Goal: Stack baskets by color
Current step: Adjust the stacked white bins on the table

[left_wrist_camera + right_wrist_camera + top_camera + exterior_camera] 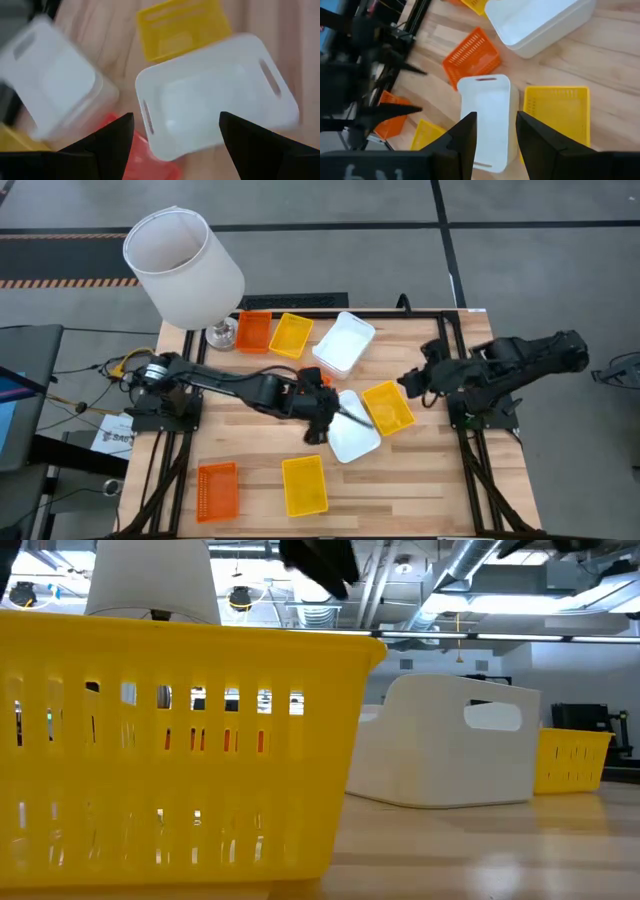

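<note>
Your left gripper [322,423] is hovering wide-jawed over the table's middle.
An empty white plastic basket [352,436] is lying just beside it at three o'clock, touching an empty yellow perforated basket [388,407]; your right gripper [412,383] is waiting at three o'clock, jaws narrowly parted, over the wooden table [440,480].

- left arm [235,383]: matte black jointed links, dark cable along it
- right arm [510,360]: same black bulky housings
- wedge-shaped black fingers [107,145]
</note>
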### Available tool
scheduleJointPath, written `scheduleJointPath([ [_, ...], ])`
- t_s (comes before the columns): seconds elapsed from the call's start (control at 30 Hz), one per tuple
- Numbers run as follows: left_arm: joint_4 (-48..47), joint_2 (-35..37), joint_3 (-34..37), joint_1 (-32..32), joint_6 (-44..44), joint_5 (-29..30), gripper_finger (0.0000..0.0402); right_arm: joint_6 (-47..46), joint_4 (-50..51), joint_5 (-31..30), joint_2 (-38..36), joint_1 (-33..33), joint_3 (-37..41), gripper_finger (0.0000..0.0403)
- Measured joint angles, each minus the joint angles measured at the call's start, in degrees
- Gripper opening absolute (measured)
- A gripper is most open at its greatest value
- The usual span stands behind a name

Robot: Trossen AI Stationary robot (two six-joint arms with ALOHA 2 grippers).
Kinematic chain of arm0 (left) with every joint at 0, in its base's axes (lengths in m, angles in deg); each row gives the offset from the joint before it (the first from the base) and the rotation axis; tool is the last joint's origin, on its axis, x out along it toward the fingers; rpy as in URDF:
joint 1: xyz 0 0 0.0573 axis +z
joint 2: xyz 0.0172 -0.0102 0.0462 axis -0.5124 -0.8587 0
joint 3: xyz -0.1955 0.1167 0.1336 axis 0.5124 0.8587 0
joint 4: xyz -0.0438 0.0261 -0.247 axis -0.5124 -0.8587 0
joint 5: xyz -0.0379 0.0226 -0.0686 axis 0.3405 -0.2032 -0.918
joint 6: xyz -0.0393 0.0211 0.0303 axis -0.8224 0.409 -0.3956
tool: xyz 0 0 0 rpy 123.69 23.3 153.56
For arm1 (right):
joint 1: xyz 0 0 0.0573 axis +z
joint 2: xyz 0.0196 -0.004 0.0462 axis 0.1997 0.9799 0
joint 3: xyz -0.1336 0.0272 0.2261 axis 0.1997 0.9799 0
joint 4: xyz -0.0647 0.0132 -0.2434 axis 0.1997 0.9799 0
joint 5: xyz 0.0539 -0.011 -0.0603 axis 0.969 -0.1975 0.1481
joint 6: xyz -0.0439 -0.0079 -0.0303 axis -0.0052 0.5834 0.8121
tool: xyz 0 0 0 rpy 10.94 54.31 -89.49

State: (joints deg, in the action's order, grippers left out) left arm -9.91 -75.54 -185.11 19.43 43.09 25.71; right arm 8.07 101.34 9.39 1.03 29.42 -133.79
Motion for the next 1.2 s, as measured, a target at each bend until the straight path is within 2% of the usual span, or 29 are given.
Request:
scheduleJointPath([
  [0.13,1.2,-2.7,0.0,3.8,-11.9,4.7,0.0281,-3.6,2.9,-1.7,0.8,3.0,0.0,0.0154],
  [0.2,1.7,-3.0,0.0,6.5,-13.6,5.6,0.0281,-5.0,4.1,-2.9,1.4,4.1,0.0,0.0152],
  [0.43,6.9,-3.0,0.0,16.7,4.5,-0.2,0.0281,-6.5,5.5,-3.4,2.4,6.7,0.1,0.0144],
  [0.6,9.2,-2.9,3.1,22.5,19.4,-16.7,0.0272,-7.1,5.9,-3.4,3.1,8.1,0.0,0.0139],
  [0.73,9.3,-2.9,6.4,25.3,27.4,-24.8,0.0263,-7.1,5.9,-3.4,3.2,8.9,0.0,0.0137],
  [0.8,9.3,-2.9,7.8,26.0,29.8,-25.5,0.0261,-7.4,6.0,-3.4,3.2,9.2,0.0,0.0137],
  [0.93,14.9,-2.9,10.9,26.5,32.9,-21.2,0.0259,-7.4,6.0,-3.4,3.2,9.2,0.0,0.0138],
  [1.07,17.0,-2.9,12.4,27.1,36.0,-23.0,0.0258,-7.4,6.0,-3.4,3.2,9.2,0.0,0.0136],
  [1.2,17.4,-3.0,13.6,27.3,36.9,-21.3,0.0258,-7.2,6.0,-3.4,3.2,9.2,0.0,0.0133],
])
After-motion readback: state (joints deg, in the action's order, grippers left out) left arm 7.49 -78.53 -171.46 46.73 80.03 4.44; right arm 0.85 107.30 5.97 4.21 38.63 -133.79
